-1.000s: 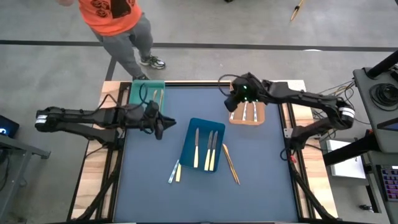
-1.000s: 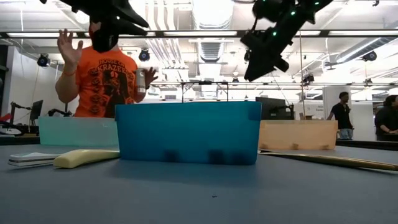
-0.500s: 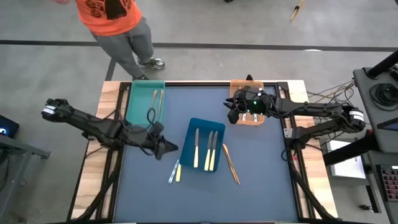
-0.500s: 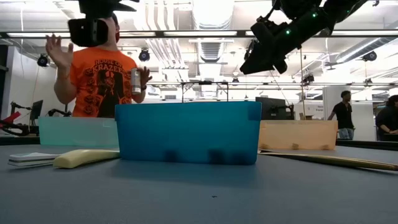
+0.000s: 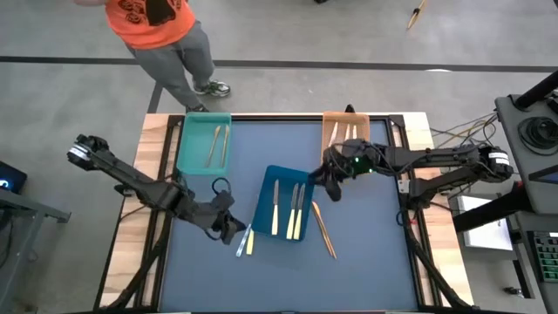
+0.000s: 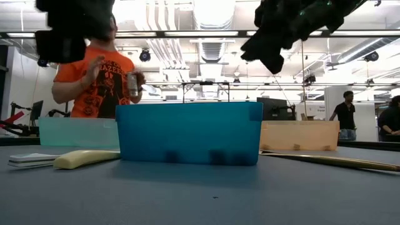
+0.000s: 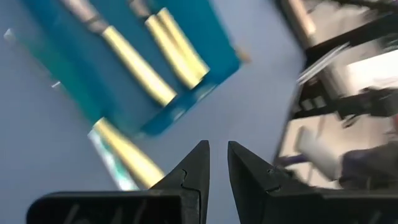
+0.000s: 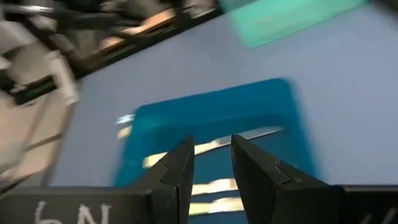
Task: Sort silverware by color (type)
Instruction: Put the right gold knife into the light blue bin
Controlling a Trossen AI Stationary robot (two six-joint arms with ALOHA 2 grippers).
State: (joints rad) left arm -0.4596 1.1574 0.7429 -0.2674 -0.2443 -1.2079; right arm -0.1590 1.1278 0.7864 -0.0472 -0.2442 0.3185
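Three cream-handled utensils lie in the blue tray (image 5: 283,179) at mid-table. A silvery-blue utensil and a cream-handled one (image 5: 245,240) lie side by side on the mat by that tray's near left corner. Two gold utensils (image 5: 324,229) lie on the mat to its right. My left gripper (image 5: 234,230) hovers just left of the pair, with a narrow gap between its fingers (image 7: 217,149) and nothing in it. My right gripper (image 5: 333,188) hangs open and empty (image 8: 211,142) above the blue tray's far right corner.
The teal tray (image 5: 193,144) at the far left holds two gold utensils. The orange tray (image 5: 326,148) at the far right holds silvery ones. A person in an orange shirt (image 5: 161,26) stands beyond the table's far edge. Bare mat lies along the near edge.
My left gripper has swung from beside the teal tray toward the near edge and down, ending beside the pair of utensils on the mat. My right gripper has left the orange tray and come toward the near edge and left, up to the blue tray's far right corner.
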